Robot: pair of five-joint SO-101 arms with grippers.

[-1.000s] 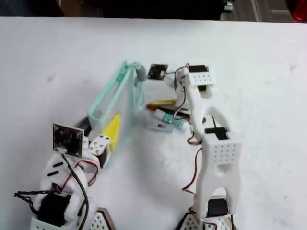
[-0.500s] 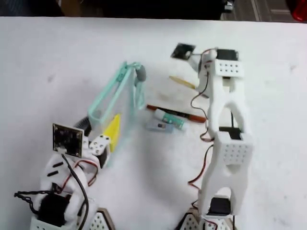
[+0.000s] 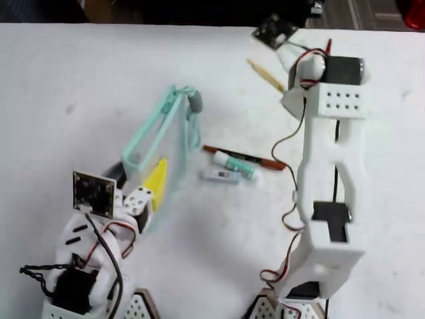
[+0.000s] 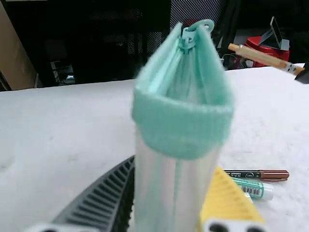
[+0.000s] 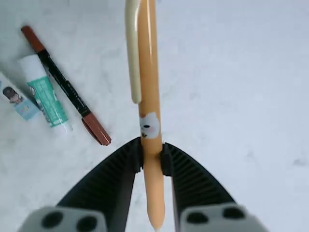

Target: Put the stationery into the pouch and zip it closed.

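The left gripper (image 3: 141,171) was clamped on the near end of the mint pouch (image 3: 163,133). The pouch stood on edge, zipper side up, its long axis slanting away to the far right. Beside it lay a brown marker (image 3: 246,158) and a glue stick (image 3: 234,164), both roughly crosswise. Farther right, the right gripper (image 5: 152,157) pinched an orange pen (image 5: 147,87) near one end, the rest pointing straight out beyond the fingers.

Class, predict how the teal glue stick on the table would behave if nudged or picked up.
The glue stick looks round and lies on its side, so a sideways nudge would probably roll it. The brown marker beside it might stop that. It looks small and rigid, so it likely lifts stiff and light.
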